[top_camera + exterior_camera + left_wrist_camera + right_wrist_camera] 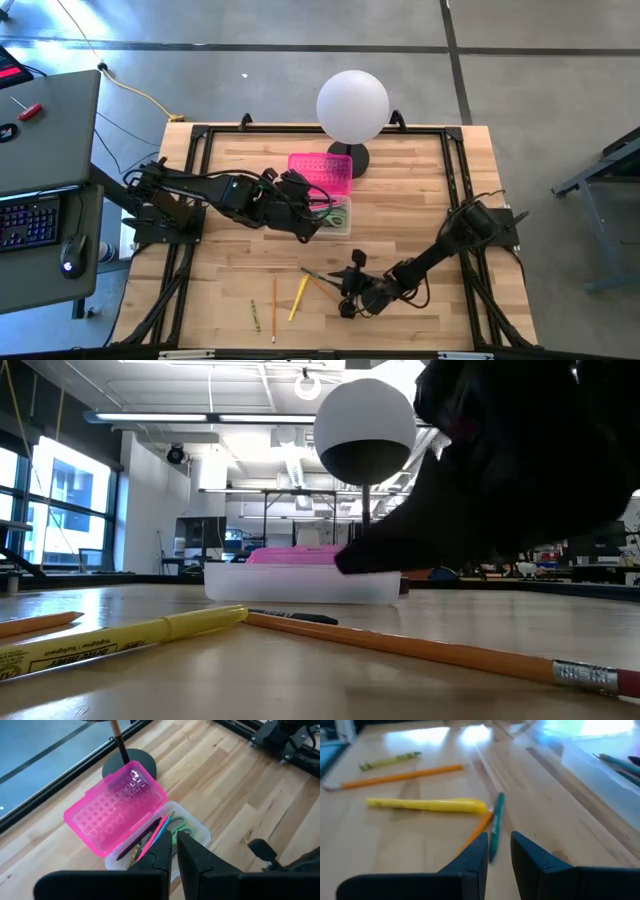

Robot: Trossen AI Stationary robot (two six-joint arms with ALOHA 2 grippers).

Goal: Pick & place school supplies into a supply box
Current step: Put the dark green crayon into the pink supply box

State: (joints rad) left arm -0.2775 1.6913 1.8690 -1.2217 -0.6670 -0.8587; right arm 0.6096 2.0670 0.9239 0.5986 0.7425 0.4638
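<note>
The supply box stands open mid-table, its pink dotted lid (pixel 320 172) (pixel 115 815) flipped back toward the far edge and its clear base (pixel 338 218) (pixel 197 827) holding a pink marker (pixel 152 840), dark pens and green-handled scissors (pixel 179 826). My left gripper (pixel 175 854) (pixel 312 230) hovers over the base's left side, open by a narrow gap and holding nothing. My right gripper (pixel 499 852) (pixel 345 300) is open and low at the table. Its fingers stand on either side of the near end of a green pen (pixel 496 820), which lies flat across an orange pencil (pixel 477 827).
A yellow highlighter (pixel 427 805) (pixel 298 297), another orange pencil (pixel 400 776) (pixel 273 305) and a green crayon (pixel 390 761) (pixel 254 315) lie flat near the table's near edge, left of my right gripper. A white globe lamp (pixel 352 105) stands behind the box.
</note>
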